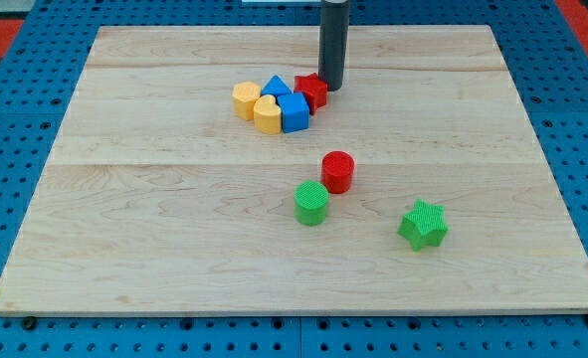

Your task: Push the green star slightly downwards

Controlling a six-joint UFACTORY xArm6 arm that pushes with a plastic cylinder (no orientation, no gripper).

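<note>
The straight dark rod comes down from the view's top edge, upright, and its upper part is cut off by the frame. My tip (331, 88) rests on the pale wooden board (154, 239) in the upper middle, just beside the red star-shaped block (311, 90), at about 3 o'clock from it; whether the two touch cannot be told. The arm carries no pincer, only this rod, and it has hold of nothing.

The red star is part of a tight cluster. At 9 o'clock from it sits a blue triangular block (276, 87), partly hidden behind its neighbours. At 7 o'clock is a blue cube-like block (294, 111), with a yellow rounded block (267, 114) touching its left side and a yellow hexagon-like block (246, 99) farther to 9 o'clock. Their exact outlines are hard to make out where they press together.

The green star-shaped block (423, 224) lies well apart from my tip, at about 5 o'clock from it, in the lower right part of the board and standing alone. A red cylinder (337, 171) sits near the board's middle, with a green cylinder (311, 203) just beside it at 7 o'clock. The board rests on a blue perforated table (15, 139).
</note>
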